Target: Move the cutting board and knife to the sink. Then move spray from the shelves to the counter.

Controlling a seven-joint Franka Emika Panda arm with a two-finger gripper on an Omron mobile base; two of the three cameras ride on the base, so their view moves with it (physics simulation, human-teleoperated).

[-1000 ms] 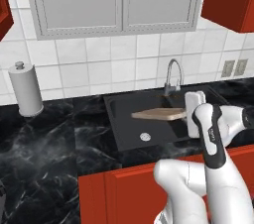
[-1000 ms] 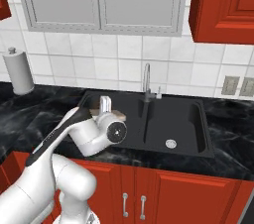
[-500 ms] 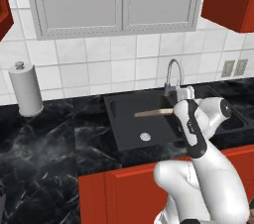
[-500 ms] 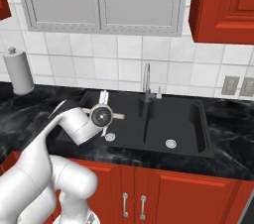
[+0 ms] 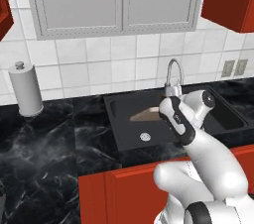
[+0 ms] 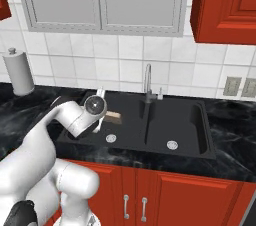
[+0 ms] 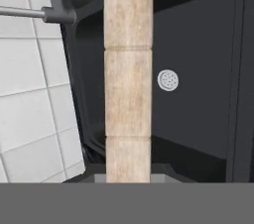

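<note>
Your arm reached forward from the base and bent sharply at the wrist over the near rim of the sink (image 5: 124, 141), with the hand turned toward the left basin. In the left base view the gripper (image 5: 168, 100) sat just in front of the faucet (image 5: 172, 72), near the divider between the two basins, and the forearm ran back down to the lower right. In the right base view the round wrist joint faced the camera at the sink's left far corner, and the gripper (image 6: 102, 115) was mostly hidden behind it.

Your gripper was closed on the cutting board (image 5: 146, 114), holding it by one end. The board stretched away from the hand to the left, above the floor of the left basin, tilted up on its edge in the left base view (whether its far end touched the basin, you could not tell from these views). In the right base view only a short piece of the cutting board (image 6: 113, 115) showed past the wrist, over the left basin near its drain (image 6: 111, 138).

Along the hand's line of sight the cutting board (image 7: 128, 79) ran as a narrow pale strip straight out from the fingers, seen edge-on, with the drain (image 7: 168, 80) beside it and the faucet (image 7: 44, 14) by the white wall tiles.

On the black bench (image 5: 44, 148) far to the left stood a paper towel roll (image 5: 26, 89), well apart from the sink.
</note>
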